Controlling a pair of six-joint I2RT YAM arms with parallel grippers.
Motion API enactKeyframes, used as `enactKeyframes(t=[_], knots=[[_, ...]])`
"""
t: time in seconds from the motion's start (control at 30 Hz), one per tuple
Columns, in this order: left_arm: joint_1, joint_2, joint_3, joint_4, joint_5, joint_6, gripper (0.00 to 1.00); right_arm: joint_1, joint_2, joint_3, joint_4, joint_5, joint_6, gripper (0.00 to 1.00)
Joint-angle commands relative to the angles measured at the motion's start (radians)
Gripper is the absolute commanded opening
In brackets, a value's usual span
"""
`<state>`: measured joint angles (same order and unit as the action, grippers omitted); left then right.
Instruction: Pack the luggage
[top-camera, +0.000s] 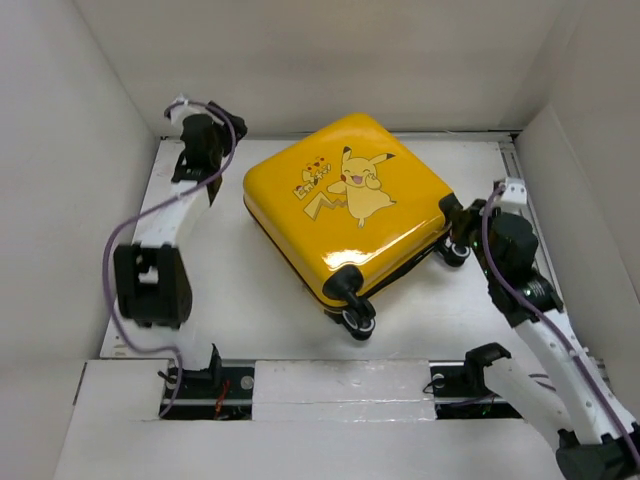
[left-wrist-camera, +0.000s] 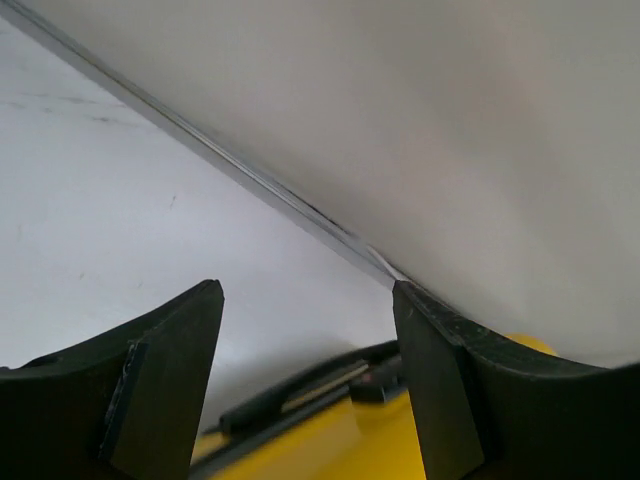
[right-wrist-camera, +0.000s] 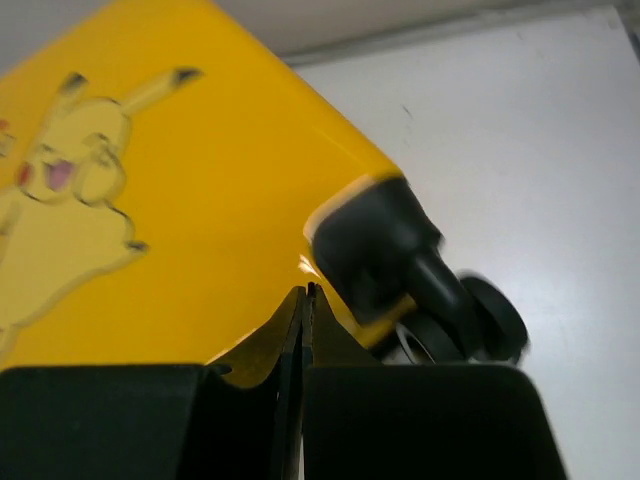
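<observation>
The yellow luggage (top-camera: 345, 215) with the Pikachu print lies flat and closed in the middle of the table, its caster wheels (top-camera: 358, 322) toward the near right. My left gripper (top-camera: 196, 165) is open and empty at the far left, beside the case's far-left edge; the left wrist view shows its yellow edge and black handle (left-wrist-camera: 300, 395) between my fingers (left-wrist-camera: 175, 380). My right gripper (top-camera: 452, 212) is shut and empty, its tips against the case's right corner (right-wrist-camera: 330, 260) by a black wheel (right-wrist-camera: 480, 320).
White walls enclose the table (top-camera: 250, 300) on the left, back and right. A metal rail (top-camera: 515, 165) runs along the right edge. The arm bases sit at the near edge.
</observation>
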<state>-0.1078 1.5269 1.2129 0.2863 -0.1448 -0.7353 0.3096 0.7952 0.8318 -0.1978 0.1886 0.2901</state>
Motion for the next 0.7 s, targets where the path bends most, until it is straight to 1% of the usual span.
enactKeyframes(t=[0.0,0.03,0.07,0.1,0.17,0.2,0.23,0.27,0.3,0.33,0.37,0.4,0.43,0.47,0.5,0.53,0.57,0.6,0.63,0.67], knots=[[0.020,0.250,0.310,-0.131,0.234,0.071,0.64,0.008,-0.101,-0.101,-0.162,0.166,0.055,0.00],[0.020,0.304,0.370,-0.210,0.255,0.103,0.64,0.008,-0.161,-0.117,-0.184,0.166,0.067,0.00],[0.029,0.349,0.417,-0.234,0.289,0.112,0.64,0.008,-0.180,-0.132,-0.210,0.157,0.081,0.00],[0.030,0.413,0.468,-0.249,0.289,0.112,0.64,0.008,-0.189,-0.163,-0.210,0.141,0.081,0.00],[0.030,0.450,0.459,-0.222,0.358,0.090,0.64,0.008,-0.157,-0.189,-0.180,0.108,0.093,0.00],[0.030,0.461,0.427,-0.208,0.401,0.080,0.62,0.008,-0.131,-0.209,-0.163,0.065,0.102,0.00],[0.030,0.461,0.401,-0.190,0.415,0.080,0.61,0.019,-0.099,-0.218,-0.137,0.046,0.103,0.00],[0.030,0.461,0.369,-0.146,0.425,0.062,0.61,0.019,-0.027,-0.218,-0.105,0.026,0.089,0.00],[0.020,0.452,0.332,-0.118,0.425,0.053,0.60,0.019,0.011,-0.230,-0.021,0.000,0.071,0.00],[0.010,0.422,0.251,-0.089,0.425,0.041,0.59,0.019,0.053,-0.230,0.018,-0.032,0.060,0.00],[0.010,0.405,0.211,-0.043,0.425,0.040,0.59,0.019,0.138,-0.211,0.052,-0.053,0.041,0.00],[-0.003,0.386,0.170,-0.021,0.416,0.030,0.59,0.019,0.185,-0.191,0.102,-0.066,0.021,0.00],[-0.015,0.343,0.078,0.035,0.407,0.013,0.58,0.019,0.229,-0.127,0.103,-0.081,0.021,0.00],[-0.015,0.317,0.027,0.036,0.407,0.004,0.58,0.028,0.272,-0.096,0.118,-0.096,0.009,0.00],[-0.024,0.291,-0.025,0.104,0.407,-0.010,0.56,0.028,0.350,-0.071,0.145,-0.115,-0.012,0.00],[-0.024,0.264,-0.082,0.141,0.407,-0.022,0.56,0.028,0.389,-0.042,0.185,-0.139,-0.012,0.00],[-0.035,0.210,-0.184,0.166,0.407,-0.032,0.55,0.039,0.425,0.027,0.196,-0.208,-0.012,0.00],[-0.035,0.181,-0.235,0.207,0.398,-0.045,0.55,0.048,0.491,0.056,0.216,-0.233,-0.026,0.00],[-0.049,0.153,-0.289,0.233,0.389,-0.046,0.55,0.058,0.524,0.082,0.272,-0.253,-0.035,0.00],[-0.059,0.127,-0.381,0.247,0.369,-0.046,0.55,0.078,0.559,0.152,0.282,-0.285,-0.035,0.00]])
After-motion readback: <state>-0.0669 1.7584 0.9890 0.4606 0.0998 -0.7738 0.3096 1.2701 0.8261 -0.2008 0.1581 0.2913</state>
